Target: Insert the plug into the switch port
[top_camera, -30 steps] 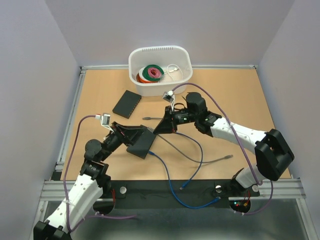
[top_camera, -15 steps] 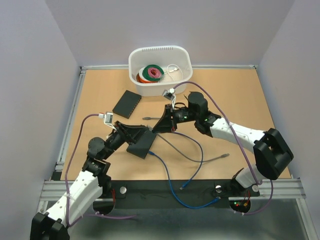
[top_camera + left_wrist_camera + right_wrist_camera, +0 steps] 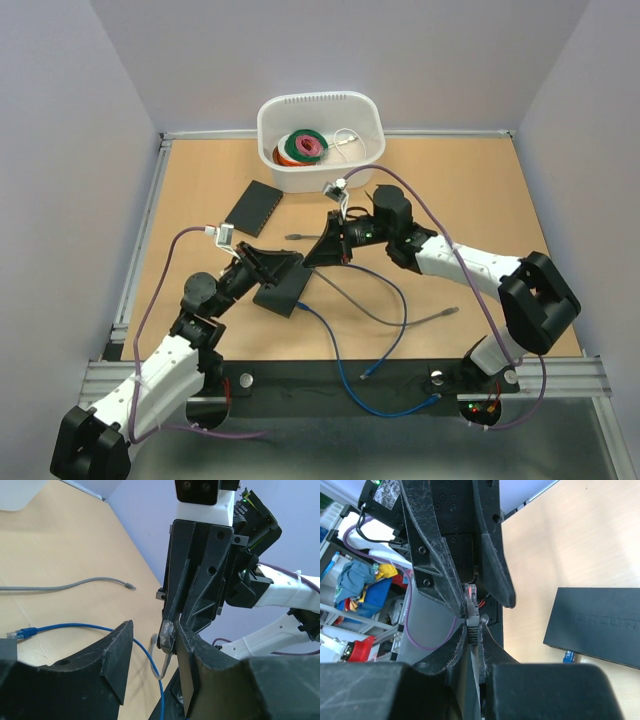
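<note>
Blue cable (image 3: 345,372) loops over the wooden table (image 3: 470,200) nearest the arm bases, in front of and below both grippers. A grey cable (image 3: 400,318) crosses it and runs up toward the right gripper. One end of the blue cable, its blue plug (image 3: 568,656), lies against the edge of the switch. Whether it sits in a port cannot be told.

The switch (image 3: 284,292), a flat black slab, lies on the table just under and beside the left gripper (image 3: 154,628). That gripper's fingers (image 3: 117,655) stand apart and grip nothing. The right gripper (image 3: 474,641) is clenched on the grey boot of the clear plug (image 3: 166,634). The plug sticks out past the right gripper's fingertips into the gap between the left gripper's fingers and comes close to one of them; whether it touches that finger cannot be told. The two grippers meet tip to tip over the far side of the switch. The plug is held up off the table and is not in the switch, which lies off to one side of the right gripper in its wrist view.

Beyond the left gripper and well apart from it, a black box (image 3: 255,208) lies flat on the wood. Farthest off, beyond the right gripper at the back edge of the table, stands a white tub (image 3: 300,178). Inside it are green and red coils (image 3: 303,147) and a thin white cord (image 3: 347,140).
</note>
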{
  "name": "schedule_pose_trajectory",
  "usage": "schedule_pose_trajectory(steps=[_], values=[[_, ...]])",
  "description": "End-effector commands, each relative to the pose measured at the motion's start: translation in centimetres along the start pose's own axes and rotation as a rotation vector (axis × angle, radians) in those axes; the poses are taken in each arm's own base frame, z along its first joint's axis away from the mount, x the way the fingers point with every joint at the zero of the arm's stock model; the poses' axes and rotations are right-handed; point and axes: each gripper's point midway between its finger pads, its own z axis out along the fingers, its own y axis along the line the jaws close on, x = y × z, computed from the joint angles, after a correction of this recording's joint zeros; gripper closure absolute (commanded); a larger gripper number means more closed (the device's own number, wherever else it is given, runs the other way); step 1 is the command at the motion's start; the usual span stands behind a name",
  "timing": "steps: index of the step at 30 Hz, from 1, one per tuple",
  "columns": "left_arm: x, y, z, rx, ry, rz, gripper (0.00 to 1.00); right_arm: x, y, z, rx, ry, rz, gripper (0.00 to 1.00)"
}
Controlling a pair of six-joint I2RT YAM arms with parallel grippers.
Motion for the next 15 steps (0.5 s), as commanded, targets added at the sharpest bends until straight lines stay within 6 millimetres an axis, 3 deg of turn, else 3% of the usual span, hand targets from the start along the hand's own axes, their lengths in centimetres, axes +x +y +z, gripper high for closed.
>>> schedule_pose_trajectory(steps=[1, 8, 15], values=[[-2.1, -2.6, 0.5, 0.081, -0.066, 0.044, 0.53, -0.2, 0.7, -0.1, -0.043, -0.007, -0.035, 0.99], [-2.4, -3.4, 0.6, 0.104, -0.076, 0.053, 0.60, 0.3, 0.5, 0.2, -0.062, 0.014, -0.007, 1.00], [-2.4, -3.6, 0.6, 0.110, -0.071, 0.054, 0.77, 0.1, 0.4, 0.1, -0.053, 0.005, -0.008, 1.00]])
